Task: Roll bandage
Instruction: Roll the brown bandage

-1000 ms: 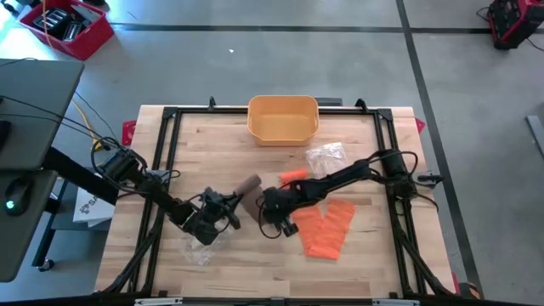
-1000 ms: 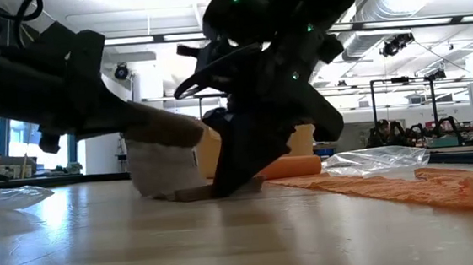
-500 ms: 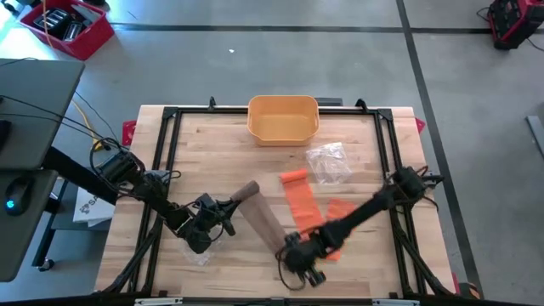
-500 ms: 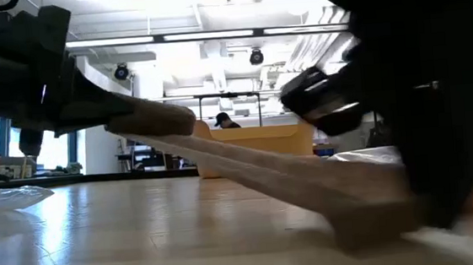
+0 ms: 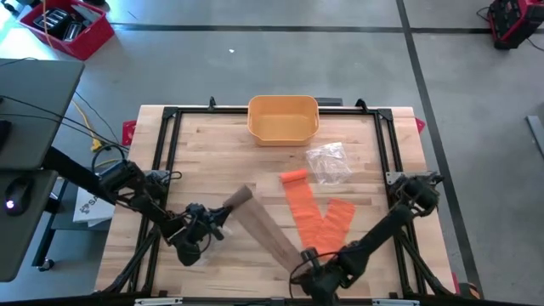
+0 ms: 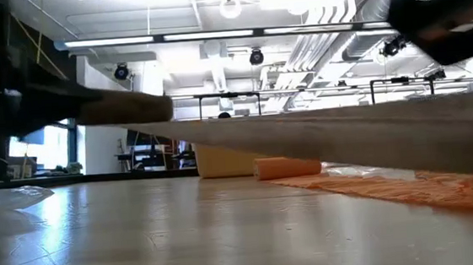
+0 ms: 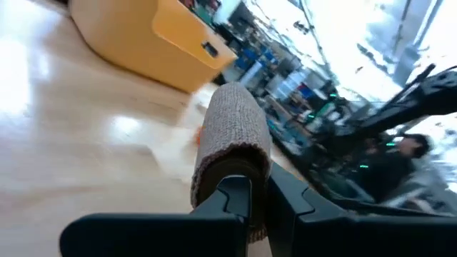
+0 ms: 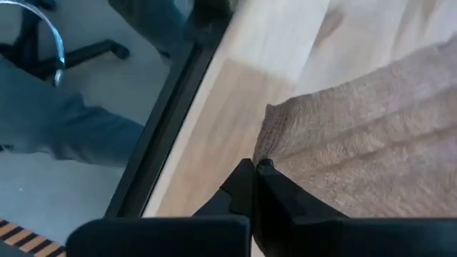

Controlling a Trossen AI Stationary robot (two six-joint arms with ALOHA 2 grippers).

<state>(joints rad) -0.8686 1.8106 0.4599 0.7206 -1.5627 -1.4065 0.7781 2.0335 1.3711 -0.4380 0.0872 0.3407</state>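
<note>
**Brown bandage stretched between two end effectors over the counter**

The wooden counter (image 5: pixel 195 144) is framed by black rails. A yellow bin (image 5: pixel 282 118) is set at the middle of its far edge. An orange bandage (image 5: pixel 313 212) is laid out partly unrolled toward the right half of the counter, its rolled end pointing to the far edge and its loose strip folded in a V toward the near edge. A crumpled clear plastic wrapper (image 5: pixel 326 161) is seen just beside it, on the side toward the far right corner.

The brown bandage (image 5: pixel 263 228) is drawn out as a taut strip running diagonally from the counter's left-centre to its near edge, and in the low view it is seen held clear of the surface. Its rolled end (image 7: pixel 232 135) is clamped by the left end effector (image 5: pixel 204 231), whose fingers are closed on the roll, left of the counter's centre. The free end of the strip is pinched by the right end effector (image 5: pixel 313 262), whose fingers (image 8: pixel 250 187) are closed tight on the fabric's corner at the near edge of the counter, right of centre.
</note>
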